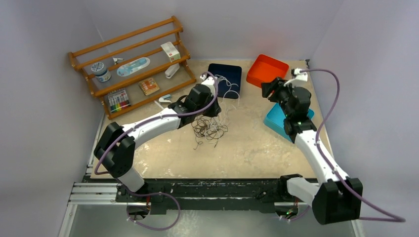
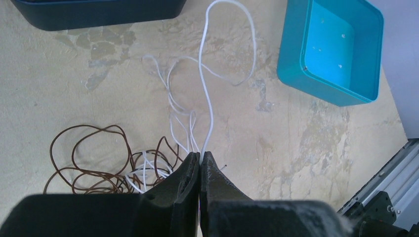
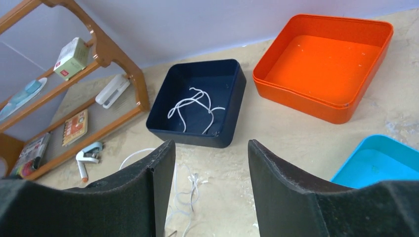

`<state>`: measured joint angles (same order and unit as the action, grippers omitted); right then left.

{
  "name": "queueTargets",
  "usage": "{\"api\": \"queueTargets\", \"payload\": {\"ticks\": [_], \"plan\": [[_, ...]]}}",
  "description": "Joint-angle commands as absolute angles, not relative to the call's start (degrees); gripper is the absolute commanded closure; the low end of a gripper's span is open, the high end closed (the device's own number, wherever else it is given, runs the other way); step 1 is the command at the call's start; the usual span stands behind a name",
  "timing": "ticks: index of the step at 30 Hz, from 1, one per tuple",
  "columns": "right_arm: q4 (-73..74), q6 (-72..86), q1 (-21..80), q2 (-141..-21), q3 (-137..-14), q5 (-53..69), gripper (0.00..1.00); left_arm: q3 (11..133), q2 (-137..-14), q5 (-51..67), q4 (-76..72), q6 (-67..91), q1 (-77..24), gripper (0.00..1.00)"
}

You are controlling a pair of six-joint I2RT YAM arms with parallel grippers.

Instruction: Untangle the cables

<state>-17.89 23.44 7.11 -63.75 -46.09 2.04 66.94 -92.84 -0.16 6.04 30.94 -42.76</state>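
Left gripper (image 2: 200, 157): jaws pressed together on a thin white cable (image 2: 206, 98). Tangle of dark brown wiry cable (image 1: 208, 128): lying on the beige table (image 2: 296, 148) just beside that gripper, with white loops mixed in. Right gripper (image 3: 211, 148): jaws apart, holding nothing, near the teal plastic tray (image 2: 291, 54). Navy rectangular tray (image 3: 236, 106): a short white cable piece (image 3: 195, 106) lies inside. Orange tray (image 3: 321, 64) and wooden rack (image 1: 128, 64): farthest back.

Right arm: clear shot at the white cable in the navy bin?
Probably yes: right gripper is open and empty, facing the navy bin; nothing sits between it and the white cable.
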Motion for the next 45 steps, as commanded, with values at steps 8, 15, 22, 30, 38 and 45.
{"api": "queueTargets", "payload": {"ticks": [8, 15, 22, 30, 38, 45], "plan": [[-40.96, 20.50, 7.08, -55.43, -30.28, 30.12, 0.41, 78.44, -96.65, 0.80, 8.41, 34.29, -42.20, 1.00], [-50.49, 21.53, 13.03, -56.56, -23.41, 31.61, 0.38, 80.26, -96.89, -0.44, 7.25, 36.77, -42.20, 1.00], [-62.61, 22.21, 22.12, -66.44, -24.12, 27.24, 0.37, 80.95, -96.02, 0.35, 8.27, 36.86, -42.26, 1.00], [-80.00, 27.64, 24.26, -82.39, -28.63, 26.81, 0.41, 79.45, -93.89, 0.00, 7.45, 37.59, -42.27, 1.00], [-84.93, 29.97, 26.25, -91.04, -33.69, 26.13, 0.47, 78.12, -92.35, 0.54, 7.12, 37.53, -42.20, 1.00], [-86.86, 30.21, 27.70, -96.14, -35.36, 24.77, 0.59, 79.22, -90.93, 1.37, 7.85, 37.26, -42.12, 1.00]]}}
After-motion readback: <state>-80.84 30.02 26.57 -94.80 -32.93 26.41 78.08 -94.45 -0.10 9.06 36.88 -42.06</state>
